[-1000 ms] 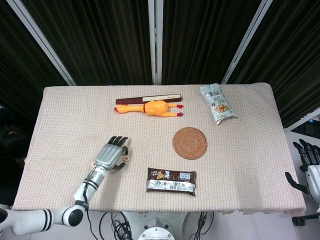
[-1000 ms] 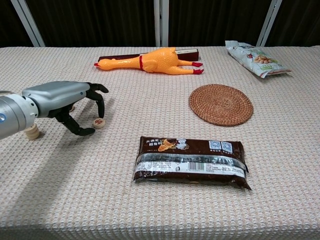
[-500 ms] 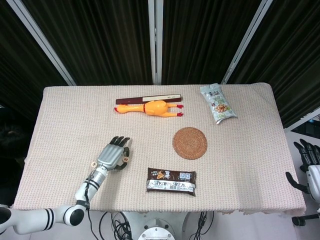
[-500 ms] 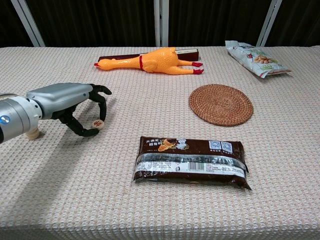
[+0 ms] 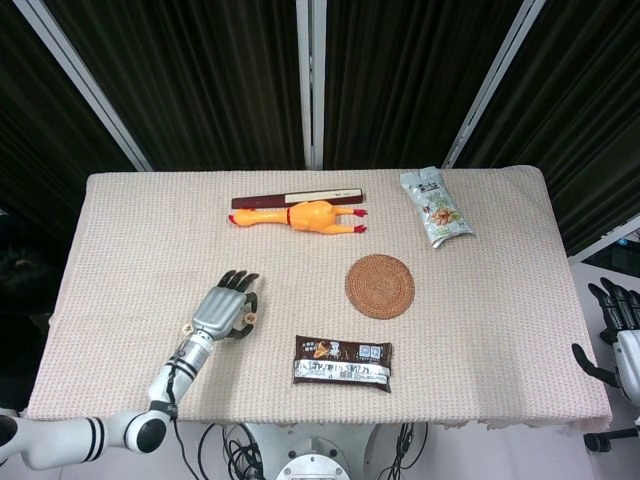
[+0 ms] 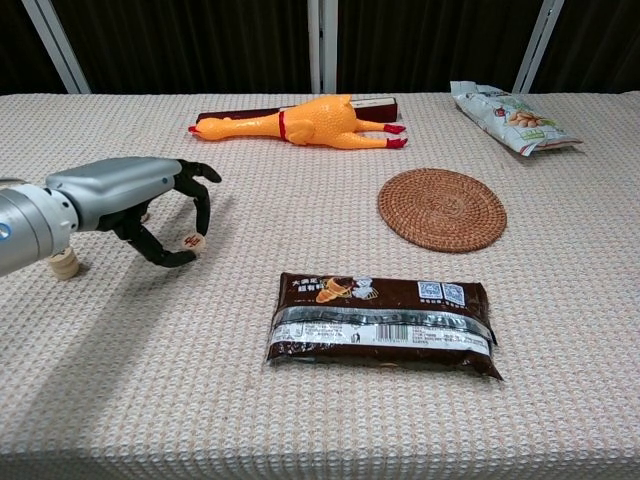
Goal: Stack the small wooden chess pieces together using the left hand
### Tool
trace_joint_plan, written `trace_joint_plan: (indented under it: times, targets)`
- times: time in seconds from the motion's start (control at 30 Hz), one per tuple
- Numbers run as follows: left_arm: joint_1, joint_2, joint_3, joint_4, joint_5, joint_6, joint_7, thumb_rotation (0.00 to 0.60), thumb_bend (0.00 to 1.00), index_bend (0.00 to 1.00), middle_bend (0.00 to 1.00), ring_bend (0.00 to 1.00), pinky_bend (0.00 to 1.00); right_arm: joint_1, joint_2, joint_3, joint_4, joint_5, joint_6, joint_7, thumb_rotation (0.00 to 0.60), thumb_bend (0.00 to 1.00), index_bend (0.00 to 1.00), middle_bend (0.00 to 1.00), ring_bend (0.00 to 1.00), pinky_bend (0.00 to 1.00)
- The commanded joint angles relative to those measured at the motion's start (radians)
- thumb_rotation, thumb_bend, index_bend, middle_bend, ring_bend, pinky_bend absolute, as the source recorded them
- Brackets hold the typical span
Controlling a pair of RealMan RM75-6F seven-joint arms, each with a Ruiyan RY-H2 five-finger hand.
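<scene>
The left hand [image 6: 130, 200] at the left of the chest view pinches a small wooden chess piece [image 6: 193, 241] between thumb and a fingertip, its other fingers arched above. A second chess piece [image 6: 65, 263] stands on the table [image 6: 330, 420] at the far left, just beneath the forearm. The right hand [image 5: 618, 330] hangs off the table's right edge in the head view, holding nothing, fingers apart. A brown snack packet [image 6: 382, 322] lies lower centre, a woven coaster [image 6: 441, 208] further right, and a rubber chicken [image 6: 305, 123] at upper centre.
</scene>
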Motion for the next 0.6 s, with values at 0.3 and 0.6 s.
trace_joint_plan:
  times: [0.3,0.6]
  targets:
    - [0.055,0.187,0.034,-0.235,-0.089,0.079,0.085,0.6,0.27,0.5,0.07,0.0,0.0,0.003,0.0,-0.004,-0.001,-0.005,-0.006,-0.004,0.6,0.26,0.0,0.0,0.0,0.0]
    - [0.128,0.247,0.083,-0.269,-0.063,0.15,0.045,0.6,0.28,0.5,0.07,0.0,0.0,0.004,-0.005,-0.009,-0.007,-0.011,-0.008,-0.023,0.6,0.26,0.0,0.0,0.0,0.0]
